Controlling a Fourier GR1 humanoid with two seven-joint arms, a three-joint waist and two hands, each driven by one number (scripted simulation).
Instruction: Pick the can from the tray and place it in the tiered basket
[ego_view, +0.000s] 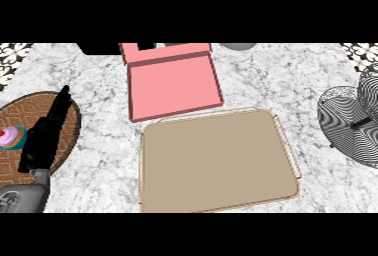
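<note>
A tan square tray (218, 160) lies in the middle of the marble counter, and nothing shows on it. No can is plainly visible; a grey rounded object (238, 46) is cut off at the top edge, behind the tray. The tiered basket (353, 125), with a black-and-white wavy pattern, stands at the right edge, partly out of view. My left hand (43, 137) rests at the left, fingers straight and pointing up, holding nothing. It is well apart from the tray. My right hand does not show.
A pink open box (173, 82) sits just behind the tray. Under my left hand lies a brown round mat (66, 125) with a pink cupcake (10, 137) on it. A black object (100, 48) is at the back edge.
</note>
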